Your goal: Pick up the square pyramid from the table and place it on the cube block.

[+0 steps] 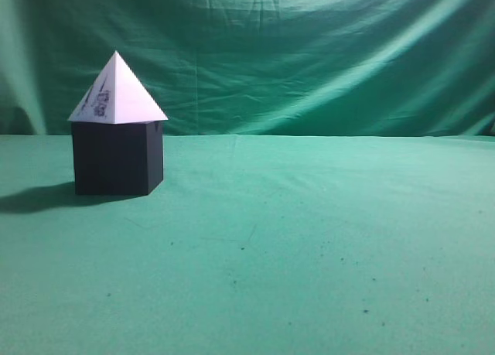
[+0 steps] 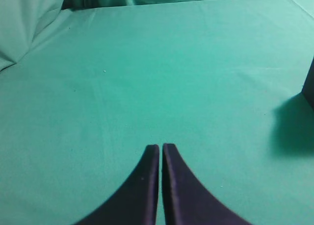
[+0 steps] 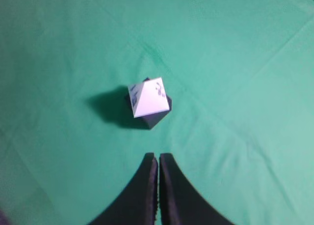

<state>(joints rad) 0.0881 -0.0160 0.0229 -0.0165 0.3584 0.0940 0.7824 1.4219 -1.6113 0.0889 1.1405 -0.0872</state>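
The left gripper (image 2: 160,147) has its jaws pressed together with only a thin slit between the dark fingers, and nothing is held between them. It hangs over bare green cloth. At the right edge of the left wrist view a dark corner of the cube block (image 2: 310,85) just shows, with its shadow lying on the cloth beside it, well apart from the fingertips.

The right gripper (image 3: 158,158) likewise has its jaws drawn narrow, almost touching, and grips nothing. It hovers above the table (image 3: 235,151), a little to the near side of the stack and clear of it.

Seen from above in the right wrist view, the square pyramid (image 3: 147,97) sits on top of the cube block (image 3: 156,118), its base turned slightly against the cube's top so that dark corners peek out around the white edges. Dark scribbles mark its faces.

In the exterior view the stack stands at the left of the table (image 1: 309,247): the cube block (image 1: 117,158) rests on the cloth, and the square pyramid (image 1: 117,92) sits upright on it, apex up, scribbled marks on its left face. A shadow falls to the left of the cube. Small dark specks dot the near cloth, and a wrinkled green backdrop (image 1: 309,53) hangs behind.
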